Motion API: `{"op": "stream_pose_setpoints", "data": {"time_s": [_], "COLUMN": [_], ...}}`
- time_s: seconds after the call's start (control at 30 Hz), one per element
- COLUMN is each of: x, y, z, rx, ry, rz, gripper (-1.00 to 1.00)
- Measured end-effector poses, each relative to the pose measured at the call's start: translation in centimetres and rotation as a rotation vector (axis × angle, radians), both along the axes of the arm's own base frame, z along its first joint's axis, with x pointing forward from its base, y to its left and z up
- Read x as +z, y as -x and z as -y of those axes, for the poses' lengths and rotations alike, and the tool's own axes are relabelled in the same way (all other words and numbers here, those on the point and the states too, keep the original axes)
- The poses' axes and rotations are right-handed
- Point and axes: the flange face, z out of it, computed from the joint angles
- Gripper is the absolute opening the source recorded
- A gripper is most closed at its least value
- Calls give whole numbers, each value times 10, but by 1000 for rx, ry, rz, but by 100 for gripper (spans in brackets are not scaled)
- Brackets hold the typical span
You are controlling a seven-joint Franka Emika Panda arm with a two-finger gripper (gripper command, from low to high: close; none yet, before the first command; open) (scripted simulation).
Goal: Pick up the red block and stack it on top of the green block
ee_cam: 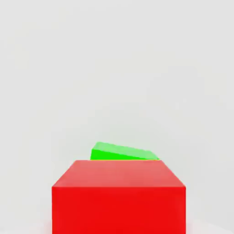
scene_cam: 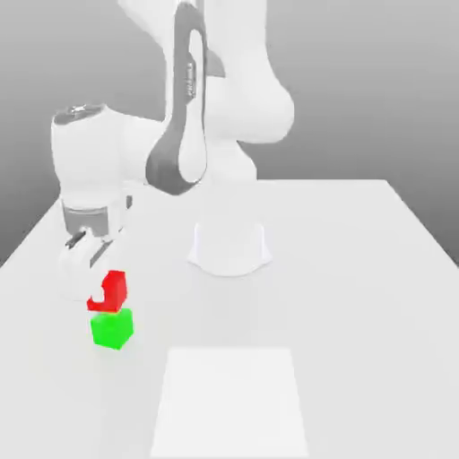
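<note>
The robot's claw [scene_cam: 93, 273] grips the red block [scene_cam: 111, 290] directly above the green block [scene_cam: 112, 328] on the white worktop [scene_cam: 359, 269].

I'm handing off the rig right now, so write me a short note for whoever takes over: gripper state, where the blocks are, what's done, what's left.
Gripper: shut on the red block, which is lifted off the table.
Green block: on the table, at the exterior view's left, directly under the red one. In the hand view, the green block peeks out past the red block.
Done: red block picked up and brought over the green block.
Left: check alignment, lower if it is not yet seated (contact is not clear), open the gripper, and retreat.
</note>
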Motion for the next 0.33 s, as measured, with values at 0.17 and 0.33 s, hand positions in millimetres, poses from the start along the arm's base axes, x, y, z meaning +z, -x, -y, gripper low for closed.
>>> {"op": "stream_pose_setpoints", "data": {"time_s": [0.17,0.33], "x": [0,19], "y": [-1,-1], "z": [-1,1], "rx": [6,0], "ry": [0,0], "rz": [0,-2], "gripper": [100,100]}}
